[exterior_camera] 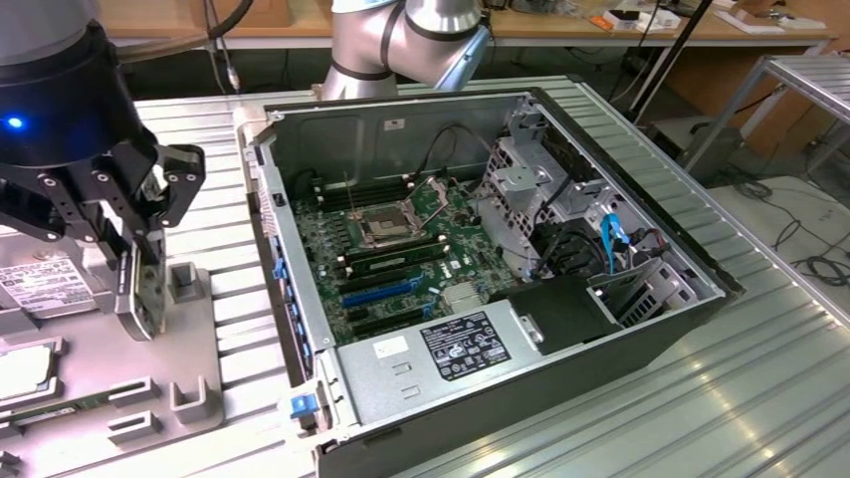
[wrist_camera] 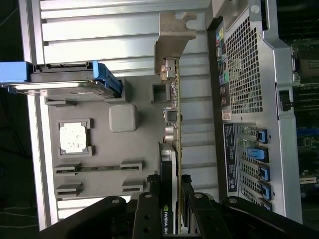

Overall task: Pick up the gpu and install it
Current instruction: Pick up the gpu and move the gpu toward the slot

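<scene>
The silver-grey jointed robot arm [exterior_camera: 398, 40] rises at the far side of the exterior view. Its thick black round wrist [exterior_camera: 54, 90], which carries a small blue light [exterior_camera: 15, 123], is at the exterior view's left and points straight down. Under it the black two-finger gripper [exterior_camera: 133, 314] is upright, with the fingers directed downward. In the wrist view the black metal fingers [wrist_camera: 188, 201] press on both faces of the thin black gpu card [wrist_camera: 175, 124] and clamp it at one end.
</scene>
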Controlling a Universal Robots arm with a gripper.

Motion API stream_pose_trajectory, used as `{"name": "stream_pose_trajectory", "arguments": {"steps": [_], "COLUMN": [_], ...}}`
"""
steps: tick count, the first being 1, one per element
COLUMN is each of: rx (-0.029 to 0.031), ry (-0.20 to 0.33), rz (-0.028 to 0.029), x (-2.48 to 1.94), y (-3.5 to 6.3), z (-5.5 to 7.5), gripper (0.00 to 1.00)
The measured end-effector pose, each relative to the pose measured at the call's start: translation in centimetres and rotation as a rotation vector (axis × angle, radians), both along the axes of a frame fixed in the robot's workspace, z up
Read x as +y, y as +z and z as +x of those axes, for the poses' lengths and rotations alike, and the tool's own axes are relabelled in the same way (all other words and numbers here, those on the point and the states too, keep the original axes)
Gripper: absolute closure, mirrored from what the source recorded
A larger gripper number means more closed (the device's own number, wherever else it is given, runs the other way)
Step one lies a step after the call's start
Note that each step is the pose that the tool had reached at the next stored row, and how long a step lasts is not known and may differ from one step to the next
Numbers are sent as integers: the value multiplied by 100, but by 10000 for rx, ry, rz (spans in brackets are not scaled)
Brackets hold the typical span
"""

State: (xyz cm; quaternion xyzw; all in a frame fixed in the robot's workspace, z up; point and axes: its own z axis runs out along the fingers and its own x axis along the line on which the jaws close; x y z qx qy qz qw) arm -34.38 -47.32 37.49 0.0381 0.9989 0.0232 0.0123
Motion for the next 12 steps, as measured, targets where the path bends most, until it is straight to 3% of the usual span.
{"name": "stream_pose_trajectory", "arguments": {"steps": [12], "rx": [0], "ry": [0], "rz": [0], "x": [0], "y": [161], "z": [0], "gripper": [73]}}
